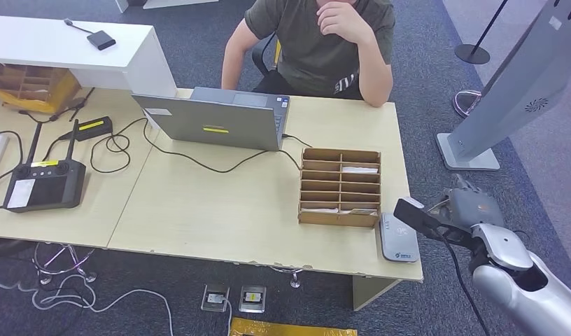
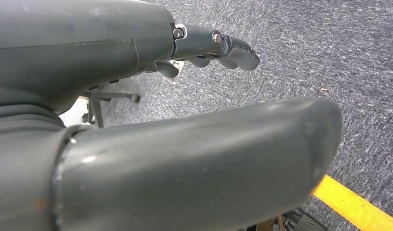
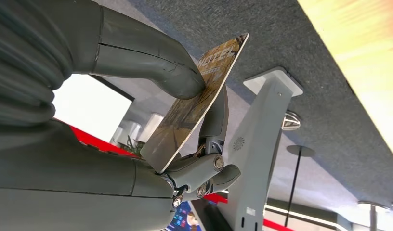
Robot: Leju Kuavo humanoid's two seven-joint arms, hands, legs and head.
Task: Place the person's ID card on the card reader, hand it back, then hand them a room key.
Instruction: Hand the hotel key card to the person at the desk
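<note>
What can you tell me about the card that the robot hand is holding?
The card is thin, flat and stiff, with a brown-gold printed face bearing partial lettering that looks like "HOTEL". The right robot hand pinches it between the thick grey thumb and darker fingers. In the head view the card shows only as a thin pale edge, held just past the table's right end, near the grey card reader, not touching it.

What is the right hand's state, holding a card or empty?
Holding: the right hand pinches a card between thumb and fingers, beside the card reader.
</note>
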